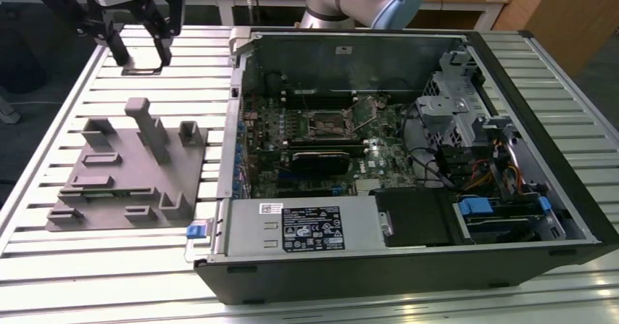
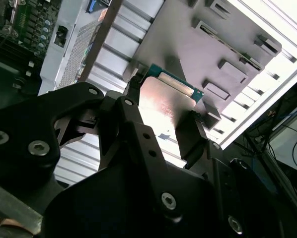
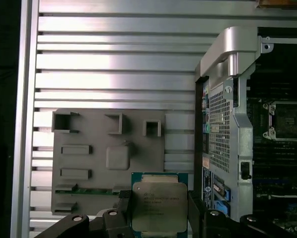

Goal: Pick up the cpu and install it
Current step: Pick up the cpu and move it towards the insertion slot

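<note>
1. I find the gripper (image 1: 142, 61) raised over the slatted table (image 1: 39, 280), beyond the far end of the grey fixture (image 1: 126, 172) as the exterior view shows it, and clear of the fixture's upright tabs.
2. Its fingers (image 3: 194, 208) are mostly open and clamp the cpu (image 3: 159, 206) by two opposite edges. In both wrist views the chip sits flat between them.
3. The cpu is off the fixture and touches nothing but the fingers. Its pale silver top faces the first wrist view's camera, with a green border showing along one edge.
4. The open computer case (image 1: 541, 121) lies just beside the fixture, on the exterior view's right.
5. The processor socket (image 1: 327, 125) on the board inside the case is well apart from the fixture and from the held chip.
</note>
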### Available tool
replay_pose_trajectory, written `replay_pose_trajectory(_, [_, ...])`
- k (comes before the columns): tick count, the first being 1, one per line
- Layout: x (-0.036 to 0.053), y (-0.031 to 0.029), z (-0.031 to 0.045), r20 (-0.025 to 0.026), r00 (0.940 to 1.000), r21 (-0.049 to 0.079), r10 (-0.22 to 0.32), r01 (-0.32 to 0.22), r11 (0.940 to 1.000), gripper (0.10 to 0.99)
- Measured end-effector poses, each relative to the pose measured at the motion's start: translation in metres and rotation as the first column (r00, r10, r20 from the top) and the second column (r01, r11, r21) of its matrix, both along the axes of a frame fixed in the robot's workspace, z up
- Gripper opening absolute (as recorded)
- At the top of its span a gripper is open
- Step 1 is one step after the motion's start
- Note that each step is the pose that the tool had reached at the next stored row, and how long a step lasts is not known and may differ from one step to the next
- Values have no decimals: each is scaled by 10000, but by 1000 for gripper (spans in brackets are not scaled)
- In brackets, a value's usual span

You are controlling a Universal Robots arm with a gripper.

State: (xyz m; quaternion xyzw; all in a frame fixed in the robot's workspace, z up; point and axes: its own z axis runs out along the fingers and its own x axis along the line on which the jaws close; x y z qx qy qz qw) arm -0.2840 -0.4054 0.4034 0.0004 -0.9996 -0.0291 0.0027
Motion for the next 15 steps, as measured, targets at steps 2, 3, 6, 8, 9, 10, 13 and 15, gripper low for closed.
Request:
replay_pose_trajectory(2, [50, 6, 0, 0, 10000, 0, 8, -8, 10000, 537])
replay_pose_trajectory(3, [75, 10, 0, 0, 10000, 0, 11, -11, 10000, 537])
replay_pose_trajectory(6, [130, 17, 0, 0, 10000, 0, 20, -20, 10000, 537])
replay_pose_trajectory(8, [156, 20, 0, 0, 10000, 0, 24, -24, 10000, 537])
replay_pose_trajectory(9, [168, 20, 0, 0, 10000, 1, 27, -27, 10000, 537])
replay_pose_trajectory(10, [178, 20, 0, 0, 10000, 0, 30, -30, 10000, 537])
replay_pose_trajectory(13, [209, 21, 0, 0, 10000, 0, 37, -37, 10000, 537])
replay_pose_trajectory(15, [239, 22, 0, 0, 10000, 0, 43, -43, 10000, 537])
